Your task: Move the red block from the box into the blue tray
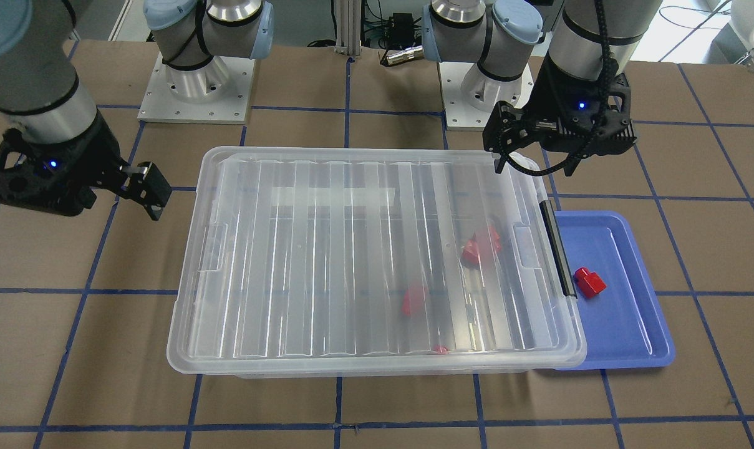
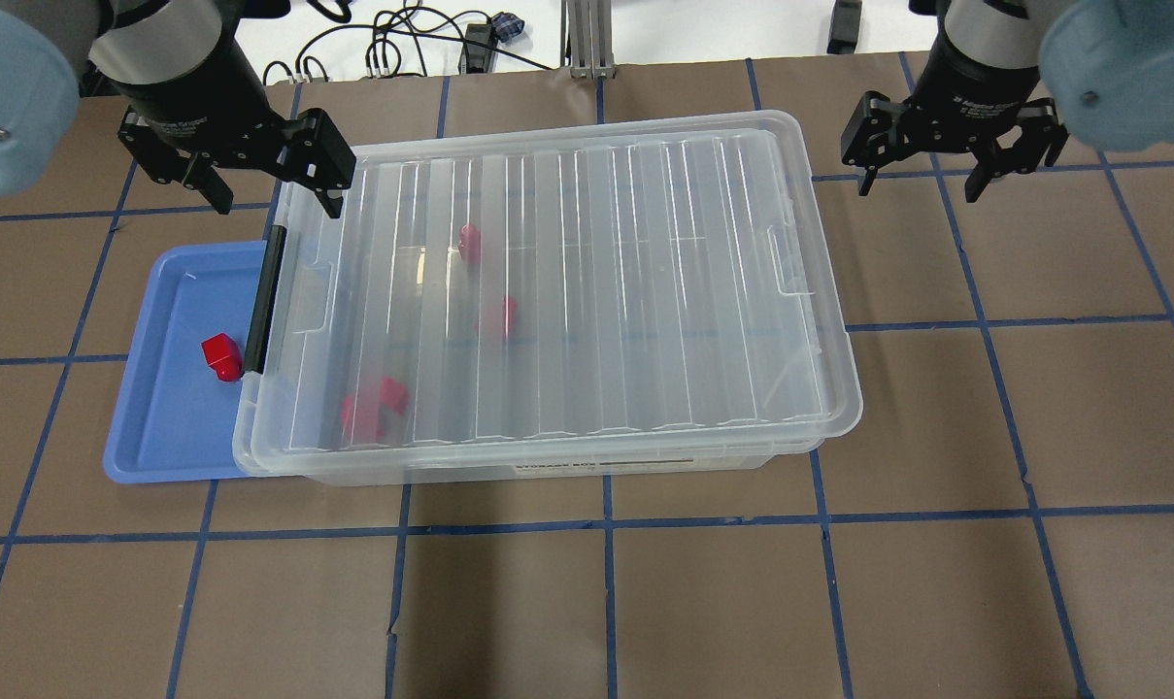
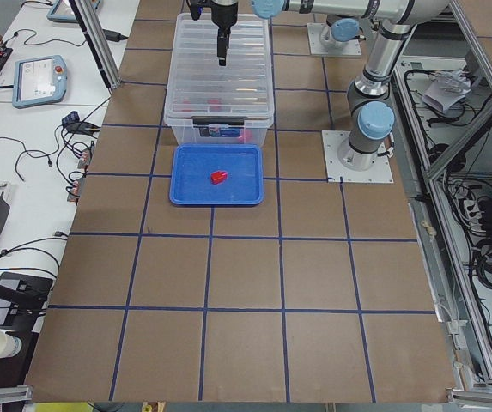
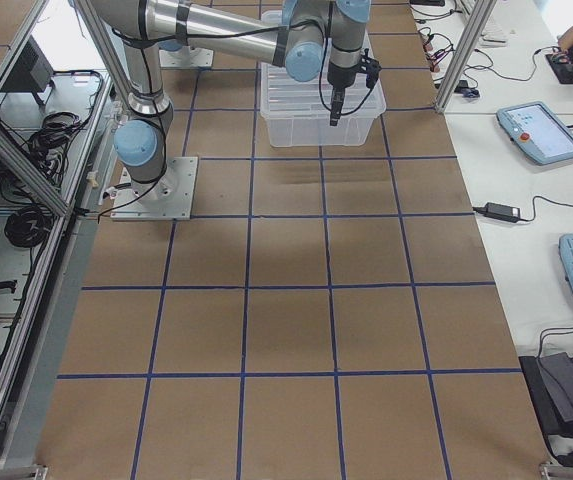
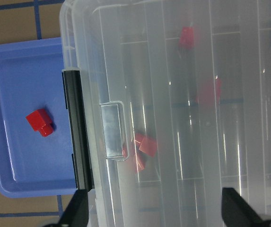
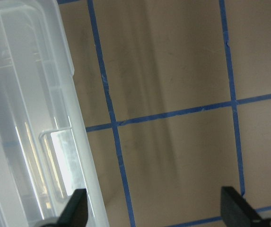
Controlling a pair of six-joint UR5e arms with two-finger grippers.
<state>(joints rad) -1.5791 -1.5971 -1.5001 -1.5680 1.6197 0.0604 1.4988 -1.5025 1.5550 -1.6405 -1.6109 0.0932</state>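
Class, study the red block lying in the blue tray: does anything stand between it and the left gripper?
Nothing visible does. The red block lies uncovered in the blue tray, just beside the box's black latch bar; the open left gripper hovers above that end.

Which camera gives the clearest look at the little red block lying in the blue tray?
The left wrist view: the red block is largest there, knob visible. Front-facing and overhead views show it smaller; exterior left, a tiny speck. The other two miss it.

Robot lab: taped-grid table (image 2: 936, 437), teach pendants (image 4: 536, 132), cables (image 4: 28, 215).
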